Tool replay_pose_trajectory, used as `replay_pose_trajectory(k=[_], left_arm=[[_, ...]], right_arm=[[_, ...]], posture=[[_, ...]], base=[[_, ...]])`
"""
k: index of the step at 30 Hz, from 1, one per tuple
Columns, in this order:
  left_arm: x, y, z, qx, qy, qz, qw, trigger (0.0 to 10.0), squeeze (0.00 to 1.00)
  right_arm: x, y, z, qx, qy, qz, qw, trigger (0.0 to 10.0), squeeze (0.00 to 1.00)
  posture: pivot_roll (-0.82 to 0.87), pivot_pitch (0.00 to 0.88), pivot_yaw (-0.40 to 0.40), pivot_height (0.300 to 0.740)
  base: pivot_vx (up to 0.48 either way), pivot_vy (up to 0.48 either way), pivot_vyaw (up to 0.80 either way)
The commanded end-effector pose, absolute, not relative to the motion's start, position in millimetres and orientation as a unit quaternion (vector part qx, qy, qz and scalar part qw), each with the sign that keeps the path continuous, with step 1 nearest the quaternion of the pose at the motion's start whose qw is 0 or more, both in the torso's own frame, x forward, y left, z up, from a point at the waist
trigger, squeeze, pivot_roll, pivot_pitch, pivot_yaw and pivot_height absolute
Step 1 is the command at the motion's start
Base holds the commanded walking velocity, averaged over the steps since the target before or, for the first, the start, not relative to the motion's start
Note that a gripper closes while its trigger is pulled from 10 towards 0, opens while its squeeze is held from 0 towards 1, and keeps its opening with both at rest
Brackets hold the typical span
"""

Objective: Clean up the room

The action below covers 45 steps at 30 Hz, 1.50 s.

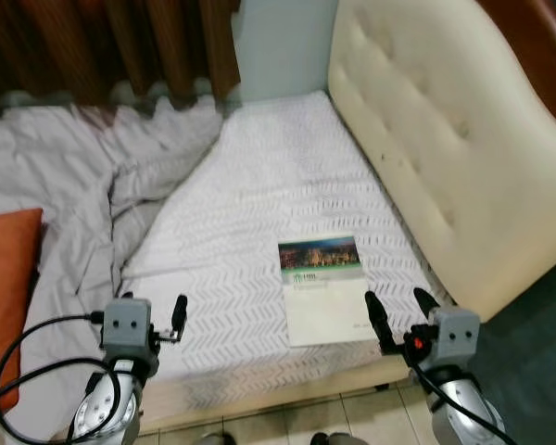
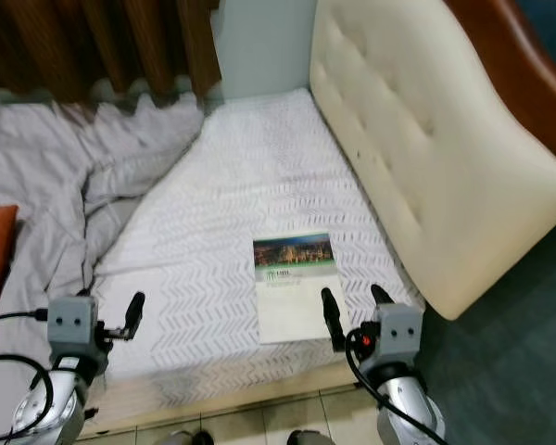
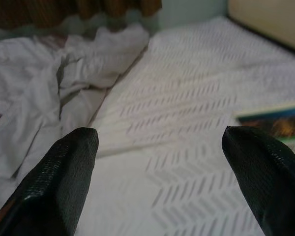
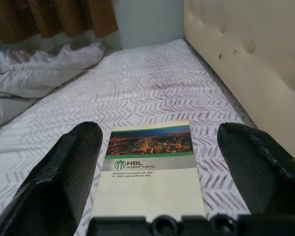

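A booklet (image 1: 322, 288) with a night-city photo across its top and a white lower half lies flat on the patterned white mattress (image 1: 259, 185), near the bed's front edge. My right gripper (image 1: 398, 313) hovers open just at the booklet's lower right corner; the right wrist view has the booklet (image 4: 150, 162) lying between its black fingers (image 4: 64, 172). My left gripper (image 1: 157, 324) is open over the mattress's front left part, nothing between its fingers (image 3: 59, 182). The booklet's edge (image 3: 280, 118) lies off to one side of it.
A crumpled grey-white duvet (image 1: 65, 176) covers the bed's left side, with an orange pillow (image 1: 5, 287) at the far left. A cream tufted headboard (image 1: 445, 139) rises along the right. Brown curtains (image 1: 120, 46) hang behind. Tiled floor (image 1: 352, 417) lies below the bed edge.
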State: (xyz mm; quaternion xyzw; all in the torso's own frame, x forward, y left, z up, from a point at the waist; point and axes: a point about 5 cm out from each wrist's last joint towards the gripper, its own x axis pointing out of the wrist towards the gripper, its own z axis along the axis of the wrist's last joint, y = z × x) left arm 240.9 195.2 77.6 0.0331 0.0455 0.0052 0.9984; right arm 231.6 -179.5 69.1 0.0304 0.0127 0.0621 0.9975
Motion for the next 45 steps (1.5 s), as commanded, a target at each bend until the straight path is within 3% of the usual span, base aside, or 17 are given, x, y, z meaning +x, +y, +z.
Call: replay_pose_trajectory(k=[1,18,30,45], left_arm=[[241.8,196.8,73.0,0.018,0.059,0.012,0.998,10.0,0.0],[255.4,191.4,66.4,0.038,0.067,-0.008,0.997,10.0,0.0],[262.5,196.2,63.8,0.041,0.069,-0.042,0.996,10.0,0.0],[267.1,197.5,65.2,0.038,0.048,-0.037,0.997,10.0,0.0]], right_arm=[[233.2,-181.8,65.9,0.04,0.019,0.049,0.998,10.0,0.0],[238.2,-169.2,53.0,0.043,0.054,0.077,0.995,10.0,0.0],[234.0,-169.2,52.7,0.038,0.05,0.073,0.995,10.0,0.0],[238.6,-172.9,60.8,0.028,0.027,0.065,0.997,10.0,0.0]], posture=[[-0.04,0.0,-0.005,0.74],[-0.05,0.0,0.002,0.74],[-0.07,0.0,0.027,0.74],[-0.07,0.0,0.016,0.74]], base=[[0.0,0.476,0.0],[0.0,0.477,0.47],[0.0,0.48,0.0],[0.0,0.48,-0.75]])
